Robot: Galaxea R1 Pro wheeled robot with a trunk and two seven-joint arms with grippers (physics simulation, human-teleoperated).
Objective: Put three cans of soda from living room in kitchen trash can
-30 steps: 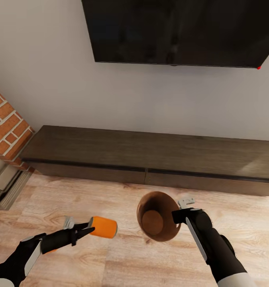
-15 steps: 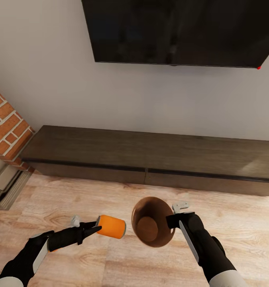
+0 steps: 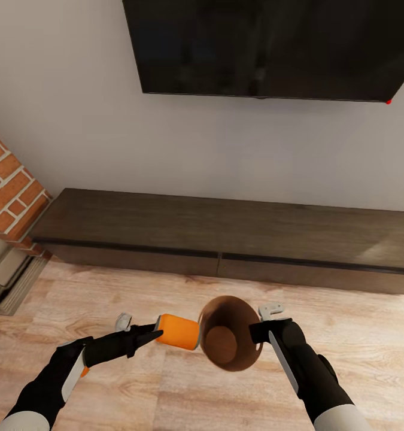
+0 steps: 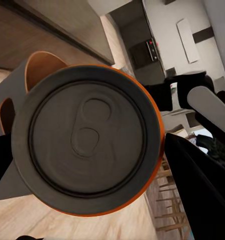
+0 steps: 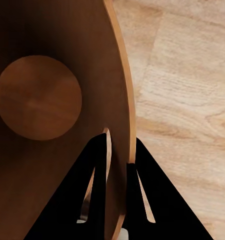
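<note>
Left arm reaches level, left gripper [image 3: 155,331] clamping one orange can [image 3: 179,331] sideways at bin [image 3: 230,340] mouth. Right gripper [image 5: 116,150] pinches one bin's rim, tilted.

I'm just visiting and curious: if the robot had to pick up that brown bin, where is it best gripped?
Probably at its thin rim, as the right end effector does now: one finger inside, one outside the wall of the trash can. The body looks too wide to span, so come in at the open mouth's edge.

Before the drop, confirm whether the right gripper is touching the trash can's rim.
Touching. The right wrist view shows the right gripper with its fingers either side of the trash can wall, pinching its rim.
</note>
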